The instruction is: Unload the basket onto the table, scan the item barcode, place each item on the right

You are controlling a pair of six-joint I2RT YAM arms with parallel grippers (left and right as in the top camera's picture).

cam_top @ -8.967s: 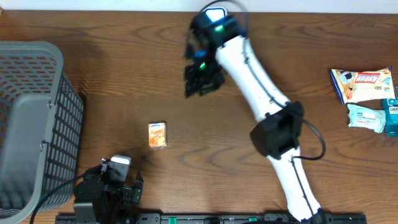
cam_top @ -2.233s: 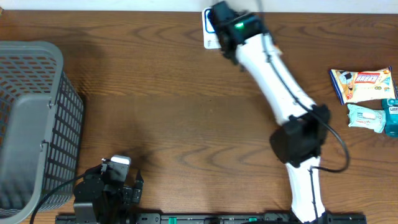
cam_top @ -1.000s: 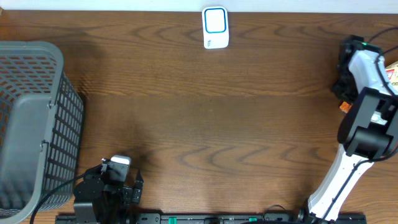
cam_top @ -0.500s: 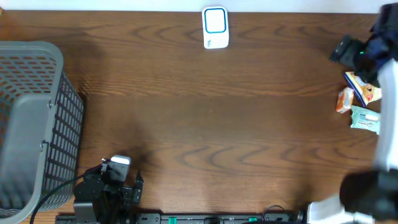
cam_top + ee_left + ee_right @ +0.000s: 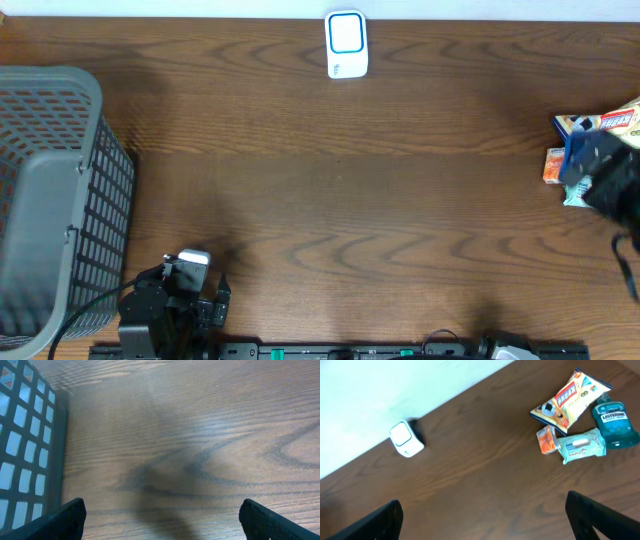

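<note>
Because the orange packet [image 5: 546, 440] lies at the right, just beside the snack bag [image 5: 568, 399] and wipes [image 5: 581, 445], my wide, empty right gripper [image 5: 482, 510] could snag a neighbour; left gripper [image 5: 162, 510] wide too.

Overhead view: light is even and fairly bright, with no hard glare on the table [image 5: 320, 200]. I note a faint soft shadow right of the basket [image 5: 50, 200]. At the right edge of the frame the right arm [image 5: 603, 185] is a dark motion smear without clear outline.

Left wrist view: diffuse shadow on the wood, lower middle; pale sheen along the top. The left gripper [image 5: 162, 522] shows only as soft dark tips in the bottom corners.

Right wrist view: the wall [image 5: 380, 390], upper left, is washed out. The scanner [image 5: 406, 439] throws a short shadow to its right.
</note>
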